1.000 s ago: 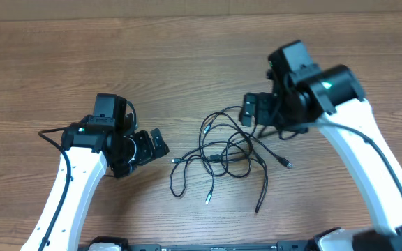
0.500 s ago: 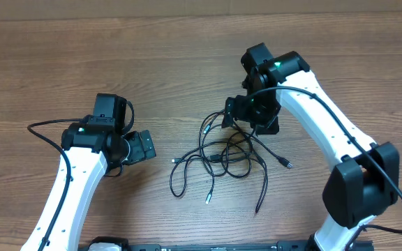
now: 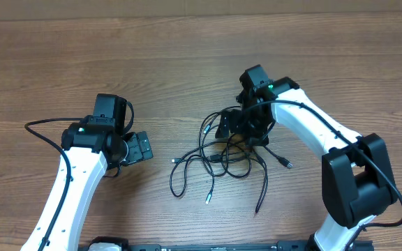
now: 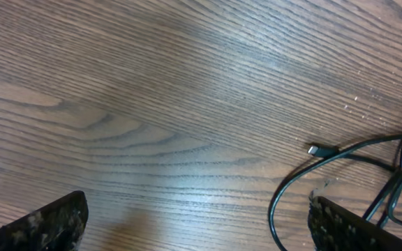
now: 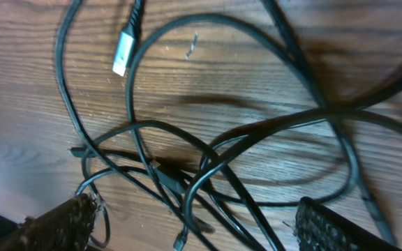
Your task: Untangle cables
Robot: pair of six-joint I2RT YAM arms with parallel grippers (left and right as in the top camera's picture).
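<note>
Right claw [image 5: 197, 226] is seen spread wide apart over the far right part of the cables [image 3: 218, 159], which lie tangled at the middle of the table [image 3: 187, 63]. One loop alone should be pinched, clear of the crossings, and drawn outward slowly.

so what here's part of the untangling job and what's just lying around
job: thin black tangled cables with silvery plugs; right claw, open above them; left claw, open
just there: brown wooden table; thick black wire on left arm
</note>
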